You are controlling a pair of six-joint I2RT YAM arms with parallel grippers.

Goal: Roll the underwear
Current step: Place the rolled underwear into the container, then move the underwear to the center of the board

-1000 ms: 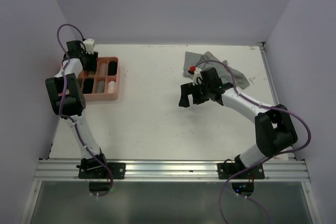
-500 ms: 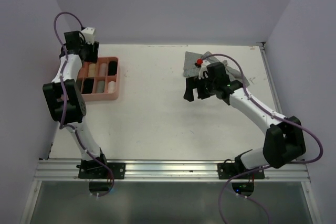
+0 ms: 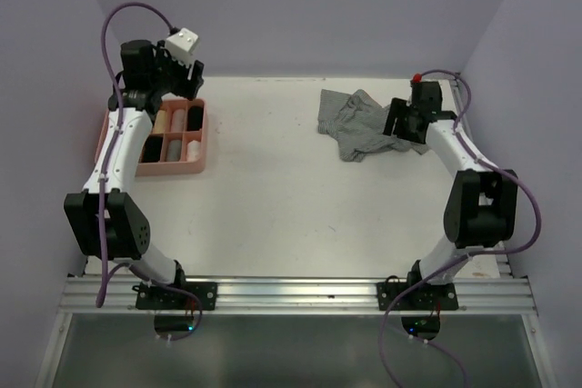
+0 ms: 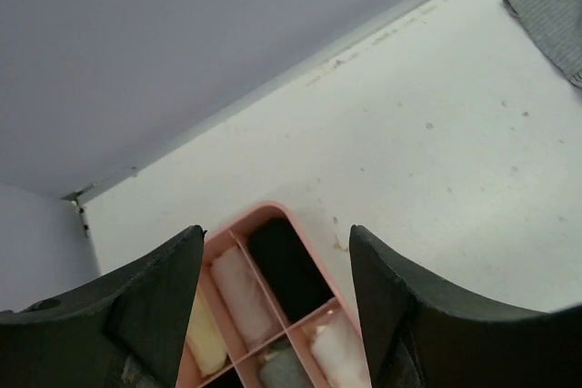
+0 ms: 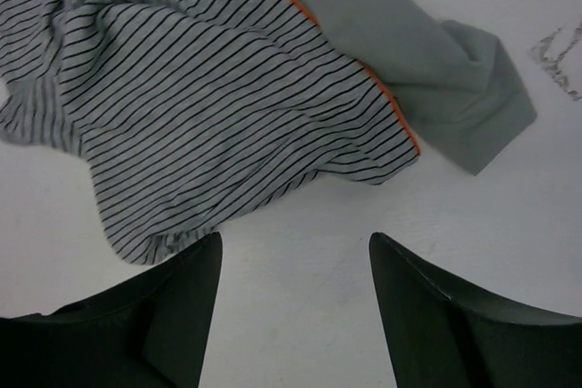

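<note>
The right gripper (image 3: 398,121) hangs near the table's (image 3: 273,197) right edge, toward the far-right corner, at the right-hand side of the loose underwear. Its jaws are spread wide with nothing between them. In the wrist view the right gripper (image 5: 296,243) has only bare table between its 2 fingers, which stand just short of the garment's hem. I cannot tell whether they touch the table.

The grey striped underwear (image 3: 350,120) lies crumpled and unrolled by the far edge, right of centre. Close up, the striped cloth (image 5: 209,106) is rumpled in soft folds. An orange seam separates it from plain grey fabric (image 5: 409,52), which sticks out toward the right edge. Whether that grey part is the same garment or a second one cannot be told.

The left gripper (image 3: 185,77) is raised above the far end of the pink tray (image 3: 202,138), which sits by the left edge near the far-left corner. Its jaws are also well apart and hold nothing. From its wrist camera the left gripper (image 4: 275,238) looks down past its fingers at the tray's rim (image 4: 273,211).

The tray's compartments hold rolled pieces (image 3: 173,147), each in its own slot. They include a black one (image 4: 286,265), a pale one (image 4: 241,283) and a yellowish one (image 4: 205,333). A corner of the striped underwear (image 4: 550,20) shows at the far right of that view, well apart from the tray.
</note>
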